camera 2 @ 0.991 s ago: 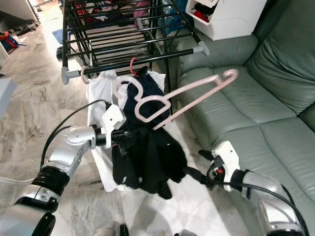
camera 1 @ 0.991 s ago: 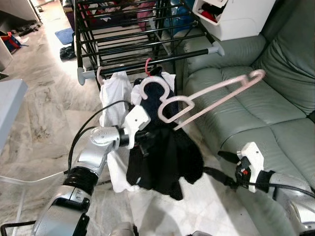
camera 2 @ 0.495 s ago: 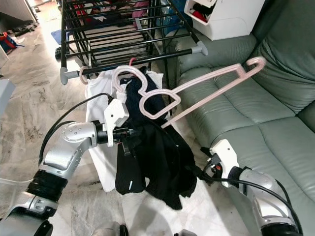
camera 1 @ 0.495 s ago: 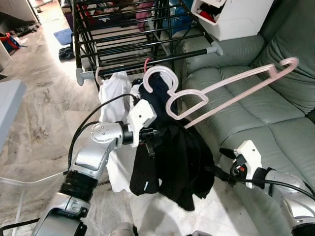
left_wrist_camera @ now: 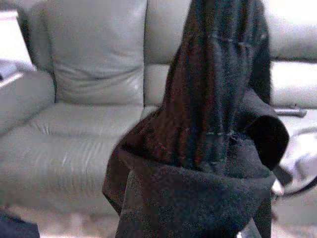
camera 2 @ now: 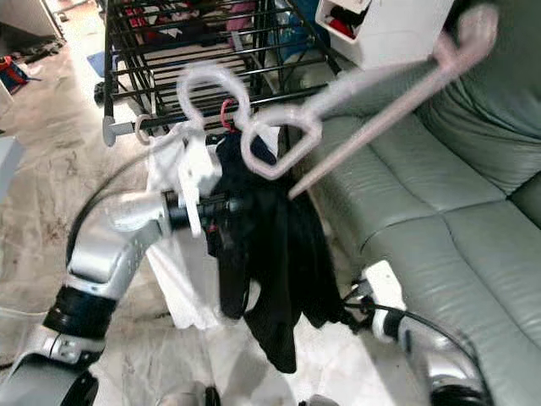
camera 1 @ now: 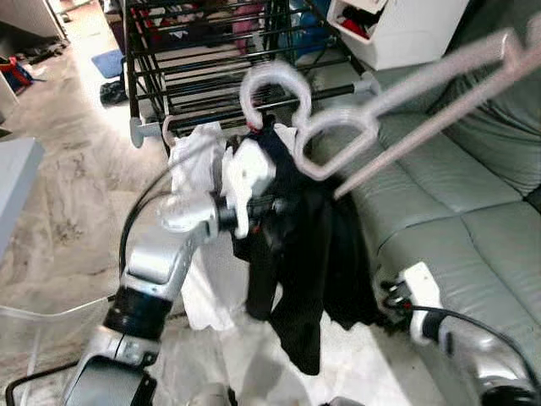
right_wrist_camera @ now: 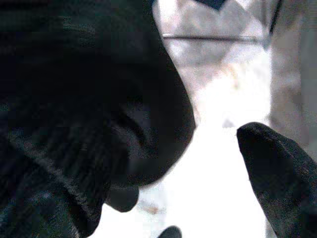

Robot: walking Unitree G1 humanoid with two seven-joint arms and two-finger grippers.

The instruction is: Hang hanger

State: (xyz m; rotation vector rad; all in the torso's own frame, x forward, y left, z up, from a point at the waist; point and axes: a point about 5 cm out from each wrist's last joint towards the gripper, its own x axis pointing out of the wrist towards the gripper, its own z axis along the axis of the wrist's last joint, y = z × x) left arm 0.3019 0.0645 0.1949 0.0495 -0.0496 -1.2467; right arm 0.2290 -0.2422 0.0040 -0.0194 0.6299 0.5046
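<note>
A pink hanger (camera 1: 372,101) with a black garment (camera 1: 313,245) draped below rides high before the drying rack (camera 1: 211,51), its hook near the front rail. The left gripper (camera 1: 266,207) appears pinched on hanger and cloth, though blur obscures it; the right gripper (camera 1: 393,300) sits low by the sofa (camera 1: 456,211), fingers unreadable. A tilted hanger could miss the rail or shed the garment.

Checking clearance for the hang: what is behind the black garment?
Behind the black garment hangs a white garment on the drying rack. The rest of the white cloth is covered.
</note>
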